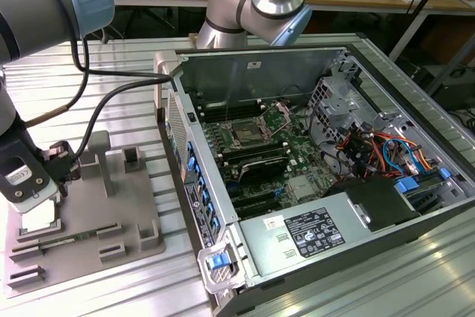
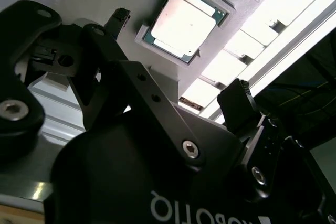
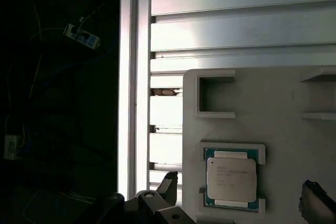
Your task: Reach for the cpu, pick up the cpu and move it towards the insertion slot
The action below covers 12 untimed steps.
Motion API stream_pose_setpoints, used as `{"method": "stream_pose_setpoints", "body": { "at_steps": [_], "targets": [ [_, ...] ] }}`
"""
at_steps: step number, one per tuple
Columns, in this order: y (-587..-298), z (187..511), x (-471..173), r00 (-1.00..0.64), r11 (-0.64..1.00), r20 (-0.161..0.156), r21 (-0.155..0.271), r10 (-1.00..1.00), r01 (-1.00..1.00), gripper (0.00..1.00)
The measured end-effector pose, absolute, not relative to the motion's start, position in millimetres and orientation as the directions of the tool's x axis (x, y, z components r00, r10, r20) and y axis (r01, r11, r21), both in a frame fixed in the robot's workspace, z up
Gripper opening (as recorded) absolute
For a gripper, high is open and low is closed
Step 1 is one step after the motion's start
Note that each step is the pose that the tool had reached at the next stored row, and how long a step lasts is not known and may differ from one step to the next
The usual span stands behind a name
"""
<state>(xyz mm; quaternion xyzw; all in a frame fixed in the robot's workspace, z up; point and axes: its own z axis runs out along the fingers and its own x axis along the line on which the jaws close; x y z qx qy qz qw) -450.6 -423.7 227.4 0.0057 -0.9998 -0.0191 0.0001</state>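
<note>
Currently | step: reach, I judge | gripper (image 2: 180,52) jaws wide, empty, above cpu (image 2: 184,22) in grey fixture (image 3: 294,145) | insertion slot (image 1: 245,135) at 2 o'clock of it, exterior view | grasp needs centred descent

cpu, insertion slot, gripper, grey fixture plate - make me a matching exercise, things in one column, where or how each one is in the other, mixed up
1 cpu
2 insertion slot
3 gripper
4 grey fixture plate

A on the motherboard inside the open computer case
B open, above the cpu
C seated in a framed pocket of the grey fixture plate
D flat on the slatted metal table

Pairs: 1-C, 2-A, 3-B, 4-D
</note>
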Motion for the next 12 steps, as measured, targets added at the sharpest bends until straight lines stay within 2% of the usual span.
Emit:
{"method": "stream_pose_setpoints", "body": {
  "at_steps": [12],
  "targets": [
    [-426.6, 217.1, -450.6, -1.0, 0.999, 0.001, 0.038, -0.011, -0.011, 0.96]
  ]
}}
